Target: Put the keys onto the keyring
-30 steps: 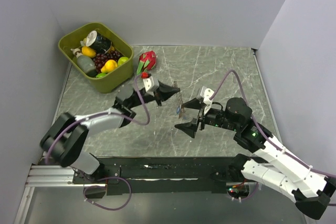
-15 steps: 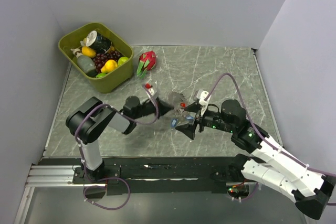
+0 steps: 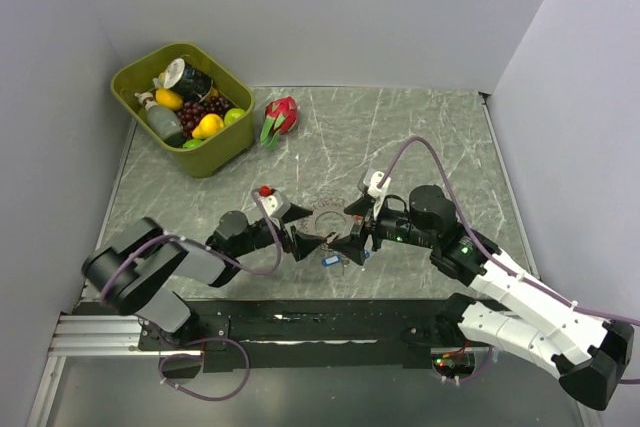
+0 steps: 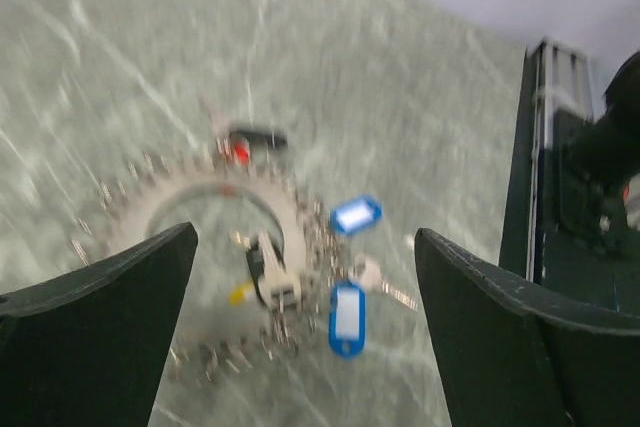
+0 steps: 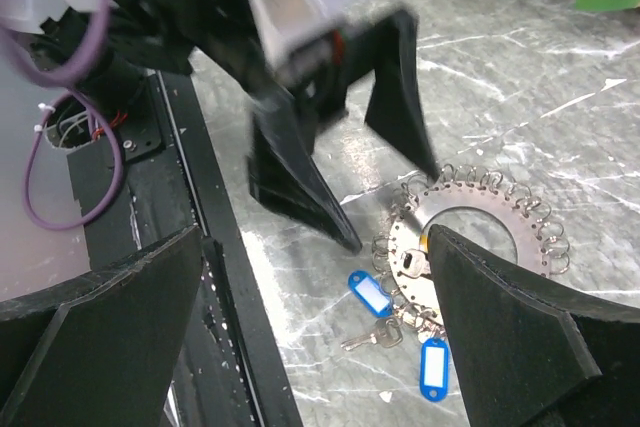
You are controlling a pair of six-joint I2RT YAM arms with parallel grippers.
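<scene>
Across the top view we see the big grey-green worktop with white streaks. At its 10 o'clock corner sits a green bin full of toy food. Just beside the bin, at its 3 o'clock, lies a red toy fruit with green leaves.

Near the 6 o'clock edge of the worktop the two arms meet. The left claw comes in from 9 o'clock and the right claw from 3 o'clock. Both claws are spread wide, and neither has hold of anything.

Between them lies the keyring, flat on the worktop. It is a shiny ring with a hole in the middle and little wire loops all round its edge, like a gear. From the right wrist we see one finger tip of the left claw close to the ring's edge. We cannot tell if it touches.

At the ring's 6 o'clock side in the top view are the keys. Two have blue tags with white windows, and a small bare key lies beside them. In the left wrist view a black tag sits at the ring's 12 o'clock edge, with a red spot by it. That view is blurry, so we cannot tell which keys are hooked on the ring.
</scene>
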